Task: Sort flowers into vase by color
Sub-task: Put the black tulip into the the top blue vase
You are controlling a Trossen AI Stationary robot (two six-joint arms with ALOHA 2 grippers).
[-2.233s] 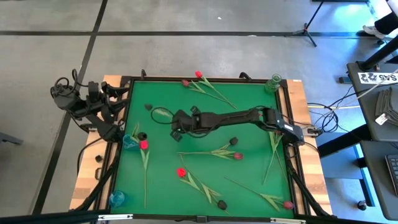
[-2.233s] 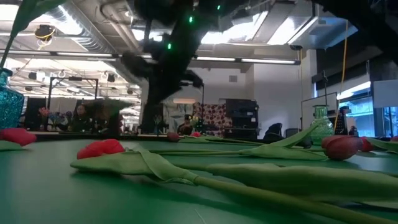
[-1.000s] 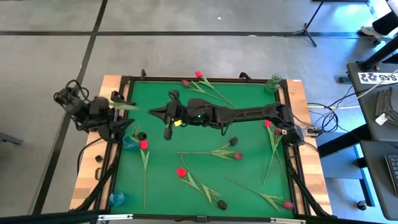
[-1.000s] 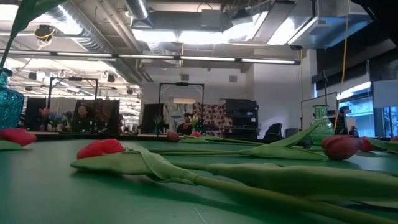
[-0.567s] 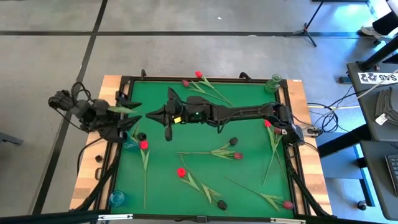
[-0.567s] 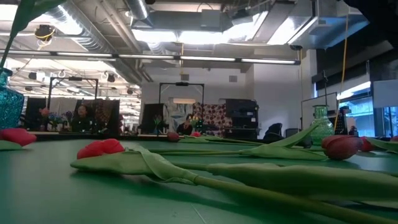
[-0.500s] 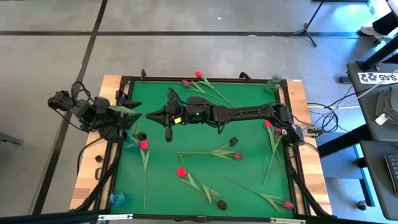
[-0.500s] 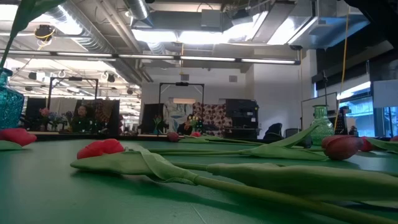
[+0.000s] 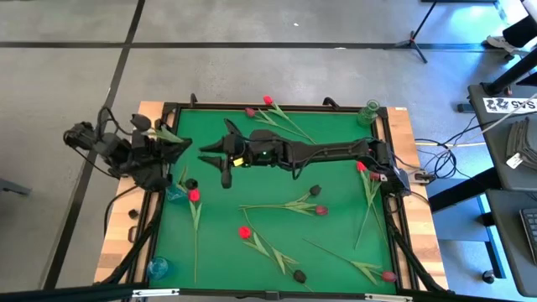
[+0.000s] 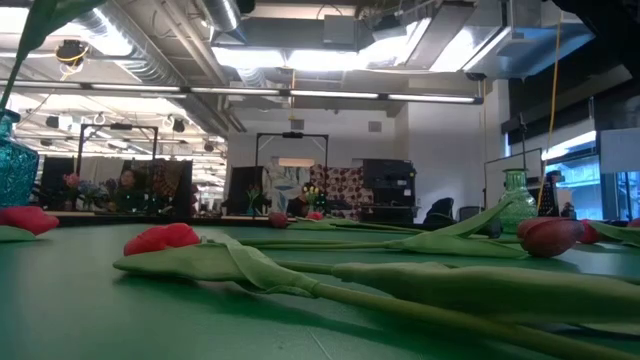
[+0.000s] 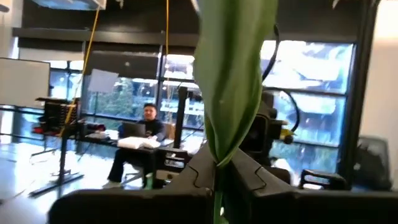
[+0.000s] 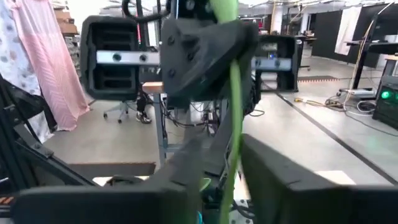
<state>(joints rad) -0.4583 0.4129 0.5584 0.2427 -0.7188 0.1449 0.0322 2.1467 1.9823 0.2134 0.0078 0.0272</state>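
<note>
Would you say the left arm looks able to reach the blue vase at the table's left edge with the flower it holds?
Probably yes: the left gripper, shut on a leaf, hovers beside the blue vase, with nothing between them.

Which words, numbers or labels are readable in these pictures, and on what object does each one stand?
"SAS": a doubtful reading of the white label on the dark stand at the right edge of the high view; its other signs are too small to read.
No text shows on the green table, nor on the flower that the left gripper holds.
</note>
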